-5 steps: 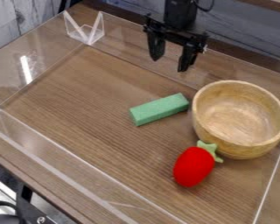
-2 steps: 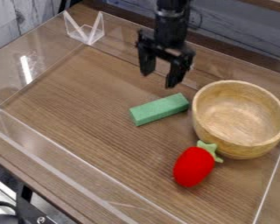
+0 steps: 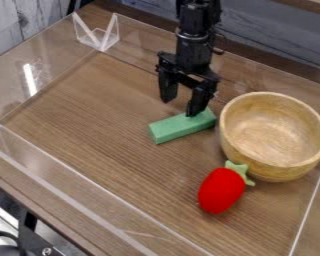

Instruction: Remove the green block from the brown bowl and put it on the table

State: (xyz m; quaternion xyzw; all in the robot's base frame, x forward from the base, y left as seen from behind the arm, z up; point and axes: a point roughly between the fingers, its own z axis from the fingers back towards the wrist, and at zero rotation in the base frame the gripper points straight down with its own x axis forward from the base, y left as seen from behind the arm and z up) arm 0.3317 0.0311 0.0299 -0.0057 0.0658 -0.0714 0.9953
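We see the black metal end effector spread wide, holding 0 things, near the flat light green block. This block lies on the brown wood-grain worktop, left of the round tan wooden bowl, its long axis diagonal, from lower left to upper right.

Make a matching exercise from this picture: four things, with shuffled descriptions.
Things
1. Green block
2. Brown bowl
3. Strawberry toy
4. Gripper

Descriptions
A. red, with green leaves
B. open, near the block
C. flat bar, lying on the table
D. round, pale inside

Pairs: 1-C, 2-D, 3-A, 4-B
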